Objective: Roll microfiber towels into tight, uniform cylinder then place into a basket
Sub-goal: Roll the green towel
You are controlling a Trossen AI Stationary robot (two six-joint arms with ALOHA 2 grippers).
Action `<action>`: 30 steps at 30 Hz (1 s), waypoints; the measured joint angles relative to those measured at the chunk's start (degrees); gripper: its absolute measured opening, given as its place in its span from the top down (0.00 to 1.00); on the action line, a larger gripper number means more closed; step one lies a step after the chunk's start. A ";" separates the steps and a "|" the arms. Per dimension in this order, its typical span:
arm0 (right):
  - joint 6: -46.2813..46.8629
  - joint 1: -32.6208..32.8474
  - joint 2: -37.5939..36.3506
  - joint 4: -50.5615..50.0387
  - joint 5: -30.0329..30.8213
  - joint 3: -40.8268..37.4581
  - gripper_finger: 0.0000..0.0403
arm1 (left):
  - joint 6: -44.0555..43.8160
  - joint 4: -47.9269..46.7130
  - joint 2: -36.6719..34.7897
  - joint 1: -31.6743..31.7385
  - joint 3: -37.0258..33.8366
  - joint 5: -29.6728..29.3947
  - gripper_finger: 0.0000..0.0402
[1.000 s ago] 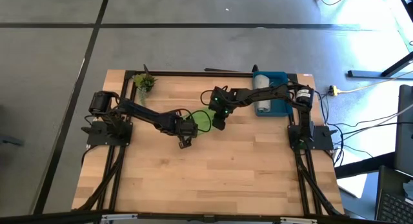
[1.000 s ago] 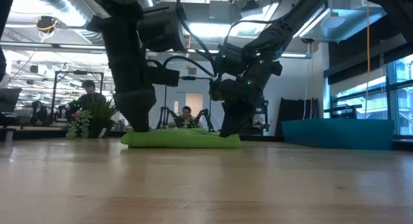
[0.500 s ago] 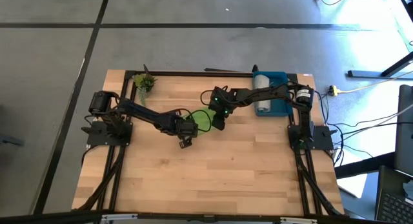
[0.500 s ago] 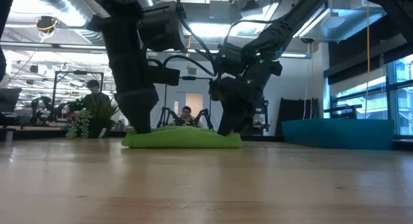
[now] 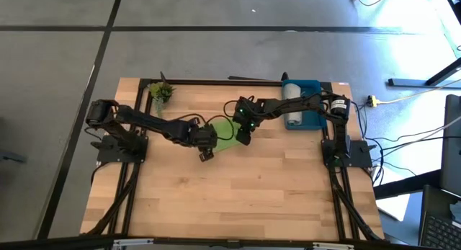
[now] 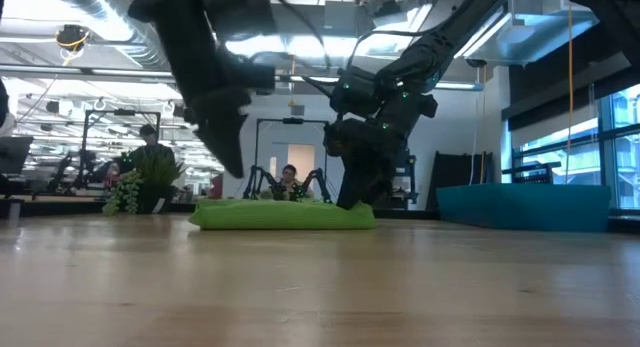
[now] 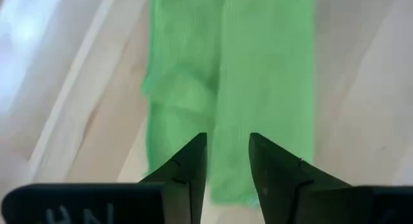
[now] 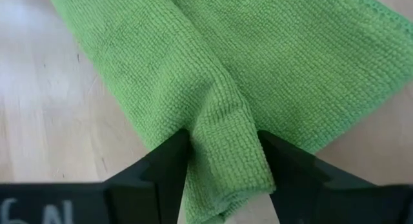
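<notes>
1. One towel looks finished: a light grey towel [image 5: 293, 119], rolled into a cylinder, lies in the blue basket [image 5: 311, 88] at the far right corner of the table.
2. The green towel [image 5: 226, 132] is not yet done. It lies near the table's middle, toward the far side, folded into a long strip with a raised fold along it rather than a tight roll.
3. The right gripper [image 8: 219, 161] is down on the right end of the green towel, its fingers partly open on either side of that raised fold.
4. The left gripper [image 7: 227, 161] hangs above the towel's left end, clear of the cloth; its fingers stand a little apart and hold nothing.
5. By my judgement roughly half the job is left: rolling the green towel tight and carrying it right to the basket.
6. Count: two towels (one grey, one green), one basket, two arms, one small plant [image 5: 160, 92] at the far left corner of the table.
</notes>
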 joint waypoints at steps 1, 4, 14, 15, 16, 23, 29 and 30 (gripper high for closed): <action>0.00 0.00 0.00 0.03 0.01 0.00 0.53 | 0.39 1.04 -0.47 -0.21 0.02 -0.10 0.74; -0.07 0.00 0.00 0.03 0.00 0.00 0.53 | 2.70 4.21 -0.68 -0.97 0.02 -0.25 0.74; -0.09 -1.14 -2.05 -0.34 0.39 -0.07 0.53 | 4.88 8.99 5.10 -1.11 0.00 0.40 0.74; -0.09 -1.22 -2.16 -0.13 0.37 -0.06 0.53 | 4.88 9.03 5.54 -1.10 0.00 0.41 0.74; -0.09 -1.24 -2.21 -0.06 0.37 -0.04 0.53 | 4.88 9.39 6.02 -1.04 0.00 0.40 0.74; -3.71 -1.61 -2.96 -1.85 0.13 -0.07 0.53 | 4.42 9.99 9.24 -1.01 0.00 0.61 0.74; -8.63 -1.70 -7.29 -4.57 5.67 -0.07 0.53 | 4.40 10.88 9.38 -1.64 0.00 1.10 0.74; -9.35 -1.50 -8.26 -5.46 7.18 -0.07 0.53 | 4.40 10.86 9.21 -1.78 0.00 1.10 0.74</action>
